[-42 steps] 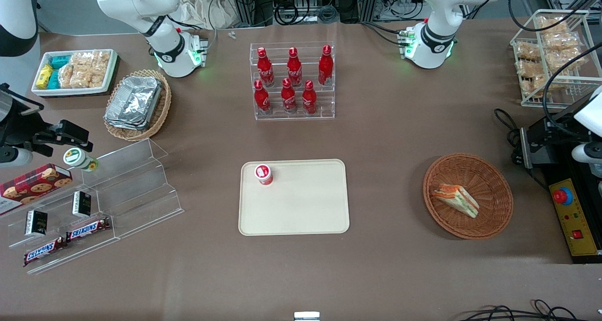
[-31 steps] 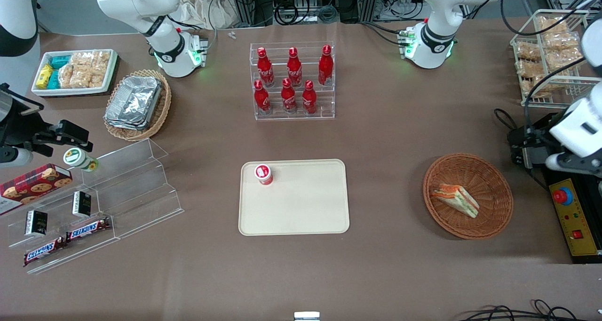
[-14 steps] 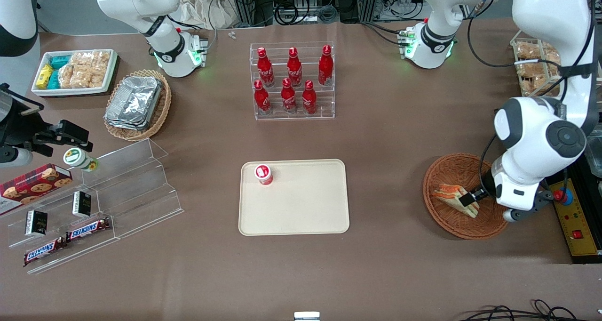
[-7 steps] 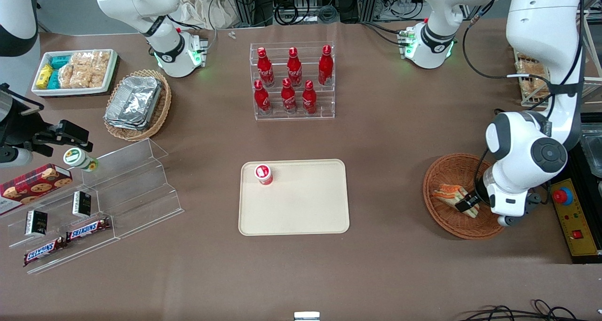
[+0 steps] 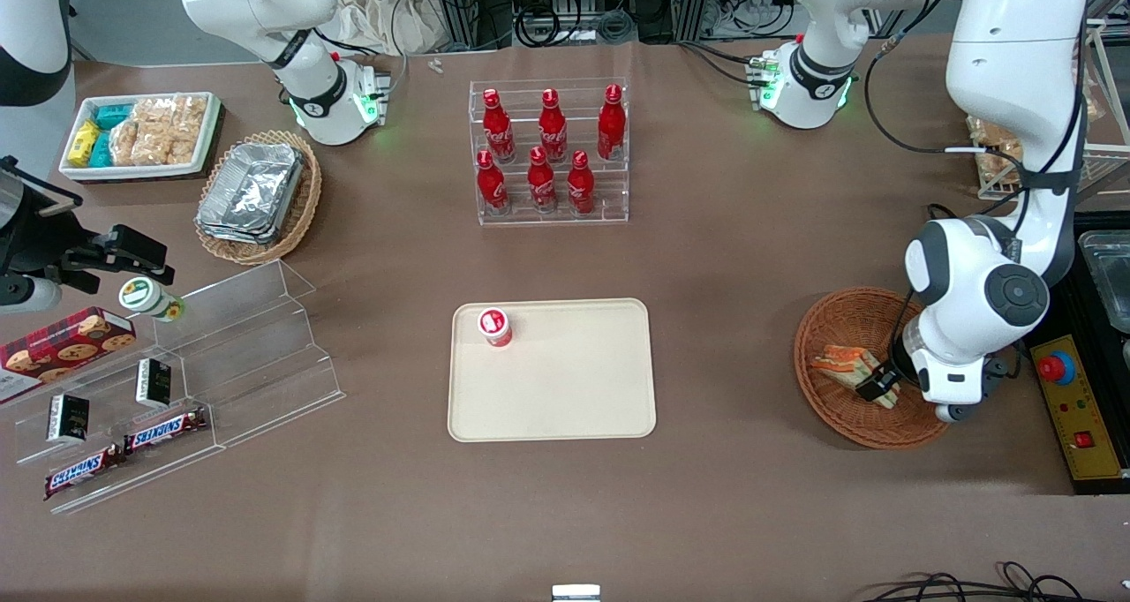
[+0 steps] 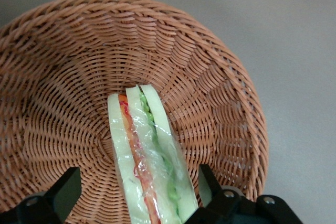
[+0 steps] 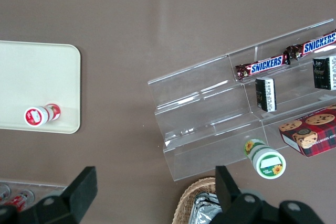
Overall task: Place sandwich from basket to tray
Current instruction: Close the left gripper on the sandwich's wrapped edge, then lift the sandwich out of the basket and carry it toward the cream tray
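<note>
The wrapped wedge sandwich (image 5: 847, 369) (image 6: 149, 156) lies in the round reddish-brown wicker basket (image 5: 847, 319) (image 6: 63, 61) toward the working arm's end of the table. My gripper (image 5: 881, 383) (image 6: 137, 190) is just above the basket, open, with one finger on each side of the sandwich's wide end. One finger (image 6: 209, 183) stands close beside the bread; the other finger (image 6: 65, 192) stands well apart from it. The cream tray (image 5: 574, 399) (image 7: 31, 72) lies mid-table, level with the basket, with a small red-and-white bottle (image 5: 495, 327) standing on its corner.
A clear rack of red cola bottles (image 5: 549, 152) stands farther from the camera than the tray. An emergency-stop box (image 5: 1073, 403) lies just past the basket at the table's end. A stepped acrylic shelf (image 5: 221, 355) with snack bars sits toward the parked arm's end.
My arm swung in from the table's end and came down over the basket. Over the last second the gripper settled lower, its fingers straddling the sandwich. The sandwich has not moved.
</note>
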`<state>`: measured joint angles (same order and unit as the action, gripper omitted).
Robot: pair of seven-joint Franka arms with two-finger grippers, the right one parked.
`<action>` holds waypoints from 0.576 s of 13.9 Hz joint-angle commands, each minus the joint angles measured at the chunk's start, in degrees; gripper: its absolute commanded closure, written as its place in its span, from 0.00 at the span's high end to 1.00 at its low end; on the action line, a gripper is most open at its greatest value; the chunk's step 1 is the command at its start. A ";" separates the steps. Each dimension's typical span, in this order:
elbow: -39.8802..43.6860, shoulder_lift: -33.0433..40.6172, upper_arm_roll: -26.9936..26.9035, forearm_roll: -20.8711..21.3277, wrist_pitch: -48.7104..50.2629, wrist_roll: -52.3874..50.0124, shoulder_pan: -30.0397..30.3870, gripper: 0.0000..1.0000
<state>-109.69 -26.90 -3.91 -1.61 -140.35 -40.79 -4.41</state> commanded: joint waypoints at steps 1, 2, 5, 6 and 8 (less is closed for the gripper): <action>-2.28 0.00 0.13 -0.59 -3.70 -1.75 -0.07 0.99; -2.19 -0.08 0.13 -0.59 -3.79 -1.75 -0.16 0.99; -2.10 -0.52 0.13 -0.41 -4.05 -2.97 -0.16 0.86; -2.10 -0.52 0.13 -0.41 -4.05 -3.50 -0.24 0.77; -2.02 -0.44 0.22 -0.41 -4.40 -3.77 -0.24 0.51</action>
<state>-110.76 -27.70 -3.80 -1.63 -142.54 -42.81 -4.45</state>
